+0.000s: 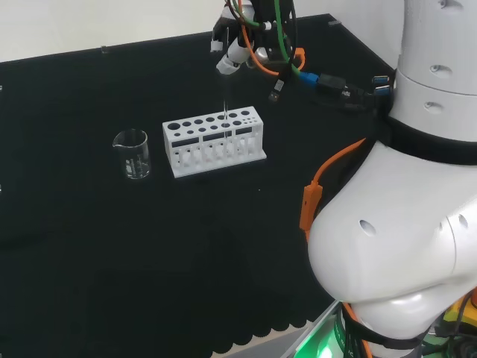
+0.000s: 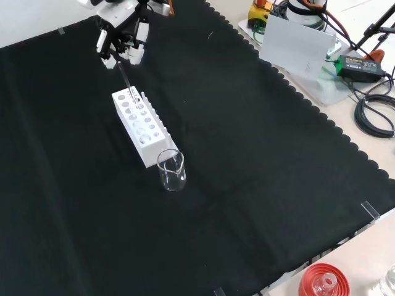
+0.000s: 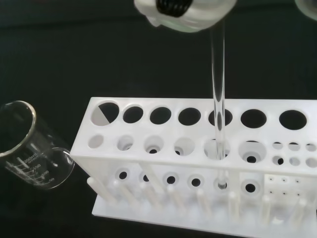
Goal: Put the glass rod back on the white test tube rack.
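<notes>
the glass rod (image 3: 218, 99) is held by the hand (image 1: 237, 46), standing in a hole of the white test tube rack (image 1: 212, 139); a beaker (image 1: 133, 154) is standing just beside the rack on the black-clothed surface (image 1: 149, 253).

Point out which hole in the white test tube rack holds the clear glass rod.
The glass rod stands in the white test tube rack's front-row hole, second large one from the small-hole end; the others are empty.

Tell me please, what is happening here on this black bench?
The robot's black and white hand is at the top of a thin clear glass rod standing upright in the white plastic test tube rack. In the wrist view the rod's lower end already passes down through one of the rack's large holes. The hand is gripping the rod. A small clear glass beaker stands on the black cloth beside the rack, apart from it.
</notes>
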You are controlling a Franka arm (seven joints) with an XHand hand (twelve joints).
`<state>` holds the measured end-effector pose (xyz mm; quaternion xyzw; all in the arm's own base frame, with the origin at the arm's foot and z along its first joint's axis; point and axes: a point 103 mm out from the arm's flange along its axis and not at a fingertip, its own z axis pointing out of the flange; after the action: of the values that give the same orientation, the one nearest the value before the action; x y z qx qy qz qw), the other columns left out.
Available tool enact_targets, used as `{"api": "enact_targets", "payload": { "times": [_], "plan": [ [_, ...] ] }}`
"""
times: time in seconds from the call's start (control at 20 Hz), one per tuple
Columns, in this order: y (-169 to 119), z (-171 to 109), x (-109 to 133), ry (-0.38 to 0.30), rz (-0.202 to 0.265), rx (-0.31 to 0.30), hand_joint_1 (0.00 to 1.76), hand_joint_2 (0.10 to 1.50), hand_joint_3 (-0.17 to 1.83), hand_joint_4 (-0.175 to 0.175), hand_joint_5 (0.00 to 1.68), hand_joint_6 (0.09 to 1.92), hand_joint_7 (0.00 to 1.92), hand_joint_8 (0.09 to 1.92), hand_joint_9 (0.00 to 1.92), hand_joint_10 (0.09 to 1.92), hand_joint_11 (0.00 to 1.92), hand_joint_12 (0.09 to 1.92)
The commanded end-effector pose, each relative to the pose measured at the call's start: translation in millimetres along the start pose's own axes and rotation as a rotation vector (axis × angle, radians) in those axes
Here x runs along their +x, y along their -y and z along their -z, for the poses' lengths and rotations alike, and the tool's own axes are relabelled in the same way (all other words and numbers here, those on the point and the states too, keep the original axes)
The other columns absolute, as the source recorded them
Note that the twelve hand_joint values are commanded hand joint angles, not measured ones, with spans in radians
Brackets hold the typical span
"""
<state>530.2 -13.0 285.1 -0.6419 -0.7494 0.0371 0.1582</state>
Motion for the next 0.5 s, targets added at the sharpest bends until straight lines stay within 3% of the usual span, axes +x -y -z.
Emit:
{"api": "enact_targets", "payload": {
  "times": [0.05, 0.5],
  "plan": [
    [3, 4, 1, 0.002, -0.006, -0.002, 1.26, 0.93, -0.17, -0.175, 0.54, 0.89, 1.69, 0.44, 1.92, 0.2, 1.91, 0.51],
    [16, 27, -9, -0.009, -0.033, -0.034, 1.26, 0.93, -0.17, -0.175, 0.67, 0.83, 1.7, 0.42, 1.92, 0.2, 1.92, 0.49]
  ]
}}
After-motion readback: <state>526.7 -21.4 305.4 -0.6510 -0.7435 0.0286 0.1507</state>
